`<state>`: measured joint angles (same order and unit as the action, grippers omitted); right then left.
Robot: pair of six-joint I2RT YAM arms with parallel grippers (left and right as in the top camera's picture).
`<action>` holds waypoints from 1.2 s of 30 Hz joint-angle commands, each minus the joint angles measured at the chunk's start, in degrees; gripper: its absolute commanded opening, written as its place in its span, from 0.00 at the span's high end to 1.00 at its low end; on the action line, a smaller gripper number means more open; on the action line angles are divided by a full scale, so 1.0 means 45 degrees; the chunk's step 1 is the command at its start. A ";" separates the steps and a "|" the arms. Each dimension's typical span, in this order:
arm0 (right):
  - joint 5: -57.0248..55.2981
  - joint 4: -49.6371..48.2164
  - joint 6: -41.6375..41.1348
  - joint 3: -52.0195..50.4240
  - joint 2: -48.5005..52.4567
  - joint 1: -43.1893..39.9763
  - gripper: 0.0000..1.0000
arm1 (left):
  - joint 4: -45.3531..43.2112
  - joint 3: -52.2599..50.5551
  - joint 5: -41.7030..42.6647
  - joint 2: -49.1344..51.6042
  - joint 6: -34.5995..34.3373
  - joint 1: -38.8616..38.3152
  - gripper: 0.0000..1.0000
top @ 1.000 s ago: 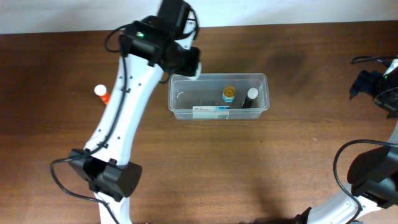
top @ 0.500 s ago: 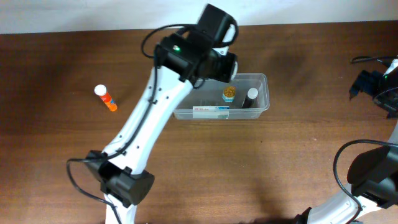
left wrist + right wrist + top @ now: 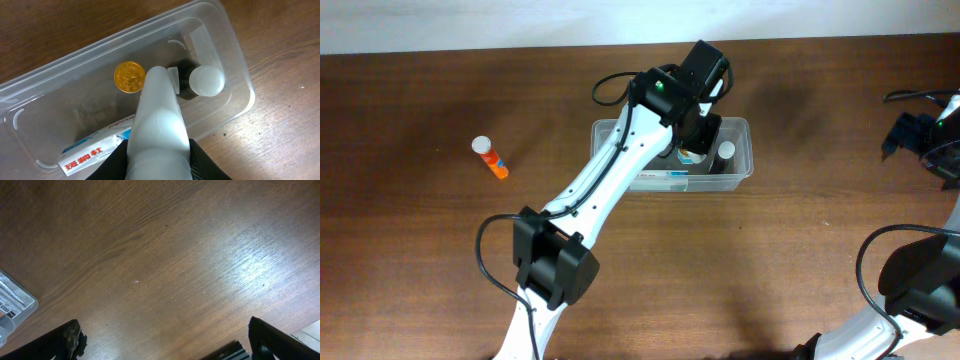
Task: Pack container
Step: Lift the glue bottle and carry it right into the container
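The container [image 3: 748, 160] sits mid-way along the bench [image 3: 420, 250]; I judge it light, thin-walled and flexible, best held at the rim. My left hand [image 3: 159, 162] is clamped on a white bottle [image 3: 157, 110] above it, and my right hand [image 3: 165, 340] is spread apart.

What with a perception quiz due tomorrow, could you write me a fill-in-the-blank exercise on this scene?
1. The dark bottle in the container has a ___ cap.
2. The round lid next to it is ___ coloured.
3. The orange tube lies ___ the container, on the table.
4. The jaws of the left gripper hold a white bottle over the ___.
Missing words: white; gold; outside; container.
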<state>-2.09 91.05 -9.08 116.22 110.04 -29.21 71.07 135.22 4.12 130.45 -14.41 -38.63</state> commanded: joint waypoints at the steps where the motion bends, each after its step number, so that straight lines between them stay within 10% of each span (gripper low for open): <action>1: -0.0015 -0.0019 -0.0151 0.0024 -0.0185 -0.0024 0.02 | -0.0029 0.0175 0.0141 0.0141 -0.0257 -0.0049 0.72; 36: -0.0015 -0.0019 -0.0151 0.0024 -0.0185 -0.0024 0.02 | 0.0607 0.0151 0.0146 0.1025 -0.1559 -0.0311 0.71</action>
<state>-2.09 91.05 -9.10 116.22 110.02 -29.21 73.87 135.22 4.10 135.57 -20.67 -39.75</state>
